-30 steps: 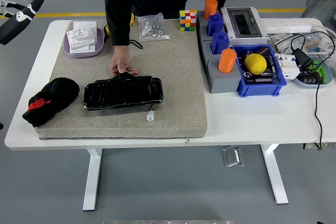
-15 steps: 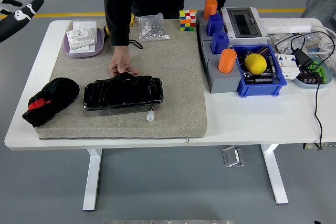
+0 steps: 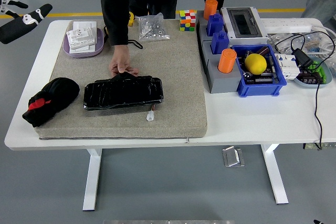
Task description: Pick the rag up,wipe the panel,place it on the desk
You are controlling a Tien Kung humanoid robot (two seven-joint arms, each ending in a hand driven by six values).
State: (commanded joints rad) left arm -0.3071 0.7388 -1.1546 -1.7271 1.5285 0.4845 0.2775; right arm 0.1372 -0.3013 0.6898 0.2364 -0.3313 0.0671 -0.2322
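A black rag with a red patch point(image 3: 49, 100) lies bunched at the left end of the grey mat point(image 3: 178, 77). The glossy black panel point(image 3: 123, 93) lies flat on the mat to its right. A person at the far side presses one hand point(image 3: 122, 65) on the panel's far edge. My left hand point(image 3: 16, 9) hovers at the picture's top left, off the table's far-left corner, fingers spread and holding nothing, well away from the rag. The right hand is out of view.
A lilac dish with white cards point(image 3: 83, 39), a bag of screws point(image 3: 152, 27) and a colour cube point(image 3: 187, 20) line the far edge. Grey and blue bins with orange cylinders point(image 3: 227, 60) and a yellow ball point(image 3: 255, 63) stand right, with cables point(image 3: 307, 56) beyond.
My left hand has drifted slightly at the top-left corner and its fingers spread wider. The person's hand, the rag and the panel have not moved.
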